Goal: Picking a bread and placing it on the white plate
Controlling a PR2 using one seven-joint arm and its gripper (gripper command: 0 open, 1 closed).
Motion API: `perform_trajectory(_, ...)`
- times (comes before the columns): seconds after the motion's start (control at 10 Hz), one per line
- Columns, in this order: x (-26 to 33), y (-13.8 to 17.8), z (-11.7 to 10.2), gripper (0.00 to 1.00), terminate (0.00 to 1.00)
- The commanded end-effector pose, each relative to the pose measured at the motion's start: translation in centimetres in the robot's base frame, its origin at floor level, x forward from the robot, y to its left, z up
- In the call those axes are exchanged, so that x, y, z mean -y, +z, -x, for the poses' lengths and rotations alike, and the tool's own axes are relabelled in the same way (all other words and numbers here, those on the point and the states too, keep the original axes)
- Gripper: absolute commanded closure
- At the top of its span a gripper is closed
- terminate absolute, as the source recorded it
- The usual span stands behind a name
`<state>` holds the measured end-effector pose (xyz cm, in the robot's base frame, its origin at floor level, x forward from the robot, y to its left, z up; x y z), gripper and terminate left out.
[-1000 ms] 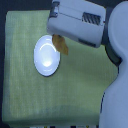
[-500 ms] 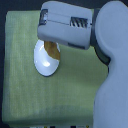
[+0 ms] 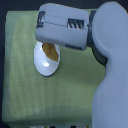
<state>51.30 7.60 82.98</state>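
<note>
On green woven cloth (image 3: 20, 75), glossy oval white plate (image 3: 46, 65), bumpy golden bread (image 3: 50, 49), gripper (image 3: 52, 42) state unclear.

Lighting is even and moderately bright. The whole view is soft and low-resolution; edges blur. The glossy round white plate (image 3: 46, 65) shows mild glare. The large grey-white robot arm (image 3: 75, 27) casts a faint shadow beneath.

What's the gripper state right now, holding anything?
Gripper: cannot be told; the grey-white arm housing hides its fingers. Golden-brown bread roll shows over the round glossy white plate.
</note>
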Motion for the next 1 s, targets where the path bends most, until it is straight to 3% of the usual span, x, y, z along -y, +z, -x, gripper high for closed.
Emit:
perform_trajectory(0.0, 1.0, -0.8, 0.8, 0.00, 0.00)
perform_trajectory(0.9, 0.5, -1.2, -0.3, 0.00, 0.00)
